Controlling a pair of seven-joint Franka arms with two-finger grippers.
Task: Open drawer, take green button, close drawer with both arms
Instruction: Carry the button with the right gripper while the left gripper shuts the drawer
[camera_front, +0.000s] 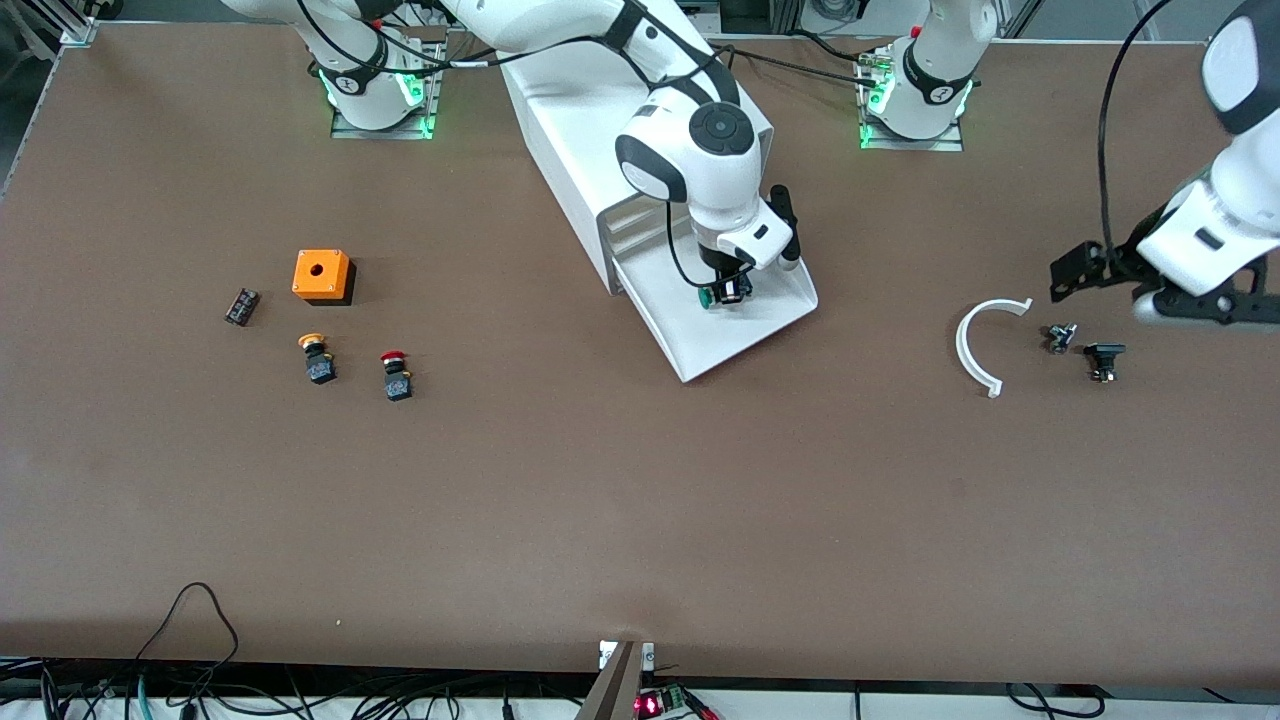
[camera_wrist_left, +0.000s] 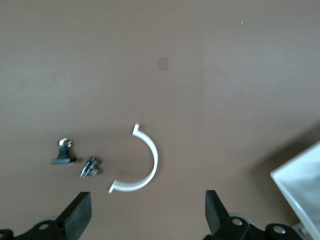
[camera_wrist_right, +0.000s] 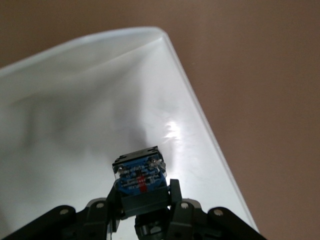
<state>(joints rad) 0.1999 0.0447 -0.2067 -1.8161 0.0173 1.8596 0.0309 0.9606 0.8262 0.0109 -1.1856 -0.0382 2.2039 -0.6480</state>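
The right arm's wrist covers most of the right end effector in the front view. Only a green cap and a black body show below it, inside the pulled-out drawer. The right wrist view settles the matter: the fingers are clamped on the button, gripping its black blocky body, which carries a blue plate with a red mark. Any lettering on that plate is too small to read. The drawer is smooth, glossy white plastic with a shallow rounded wall, the lowest tray of the boxy white cabinet.

The left end effector moves over the left arm's end of the brown matte desk, partly cut off by the picture's edge. Its black fingers stand wide apart with nothing between them.

Below it lie a white plastic half-ring and two small dark parts of unclear make.

Toward the right arm's end sit an orange box with a round hole, a small black block, a yellow-capped button and a red-capped button.
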